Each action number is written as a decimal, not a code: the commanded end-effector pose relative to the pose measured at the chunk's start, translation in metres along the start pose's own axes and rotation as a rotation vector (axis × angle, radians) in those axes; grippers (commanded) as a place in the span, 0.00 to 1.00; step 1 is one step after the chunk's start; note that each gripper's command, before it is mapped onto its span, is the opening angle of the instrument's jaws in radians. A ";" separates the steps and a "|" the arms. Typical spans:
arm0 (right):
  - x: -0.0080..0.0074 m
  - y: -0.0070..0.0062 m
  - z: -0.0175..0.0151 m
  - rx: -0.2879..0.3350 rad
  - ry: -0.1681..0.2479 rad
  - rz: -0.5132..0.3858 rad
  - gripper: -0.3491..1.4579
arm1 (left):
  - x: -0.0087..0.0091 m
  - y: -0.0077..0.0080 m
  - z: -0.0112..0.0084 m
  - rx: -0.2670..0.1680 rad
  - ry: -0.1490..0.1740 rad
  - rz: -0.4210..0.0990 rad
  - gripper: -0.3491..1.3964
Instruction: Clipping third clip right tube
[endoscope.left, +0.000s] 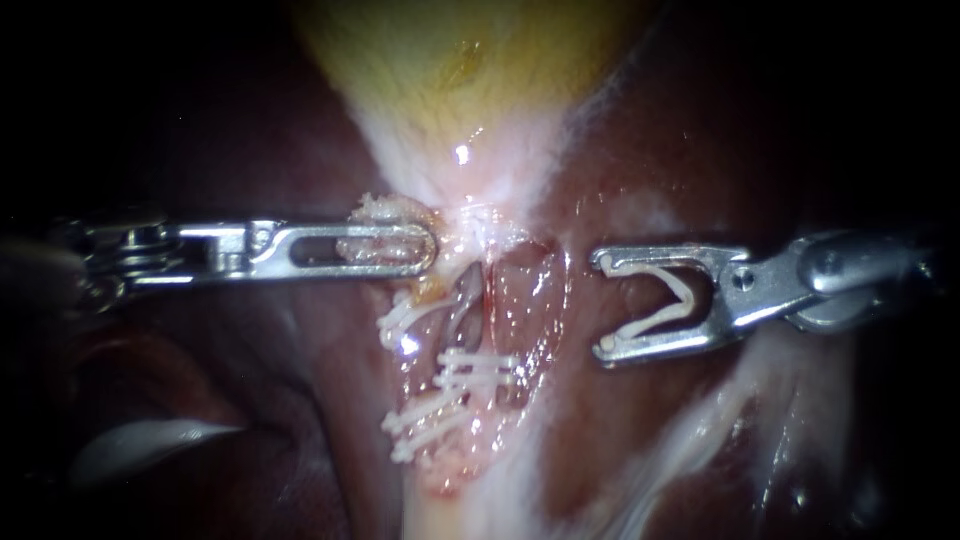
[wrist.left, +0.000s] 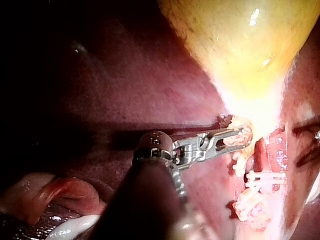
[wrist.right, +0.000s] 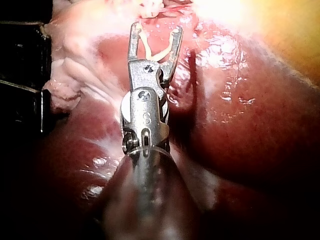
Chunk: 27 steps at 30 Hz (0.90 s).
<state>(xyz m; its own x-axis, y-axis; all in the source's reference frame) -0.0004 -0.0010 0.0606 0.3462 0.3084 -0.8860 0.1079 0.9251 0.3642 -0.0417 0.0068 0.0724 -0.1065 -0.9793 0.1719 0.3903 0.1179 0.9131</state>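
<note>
Approach step: right tool (endoscope.left: 603, 306), jaws holding a spread fresh clip (endoscope.left: 692, 297), hovers beside the placed clips (endoscope.left: 478, 368), needing to straddle their tube (endoscope.left: 468, 305); left tool (endoscope.left: 430, 249) clamps nearby tissue (endoscope.left: 390, 208).

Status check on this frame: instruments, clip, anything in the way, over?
Left instrument jaws shut on pale tissue. Right instrument holding loaded clip, short of the tubes. Placed clips on tubes; nothing between.
</note>
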 end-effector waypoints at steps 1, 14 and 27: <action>0.0000 0.0000 0.0000 0.000 0.000 0.000 0.47 | 0.0000 0.0000 -0.0001 0.001 0.000 0.000 0.00; 0.0001 -0.0002 0.0000 0.000 0.000 0.000 0.47 | -0.0040 -0.0014 -0.0046 -0.006 -0.017 -0.023 0.00; 0.0004 -0.0002 0.0007 -0.001 0.001 0.001 0.47 | -0.0046 -0.0042 -0.0070 0.001 -0.041 -0.019 0.00</action>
<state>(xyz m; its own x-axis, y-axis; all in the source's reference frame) 0.0004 -0.0012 0.0602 0.3453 0.3070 -0.8869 0.1067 0.9260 0.3621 -0.0365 0.0096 0.0651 -0.1506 -0.9740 0.1691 0.3859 0.0995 0.9171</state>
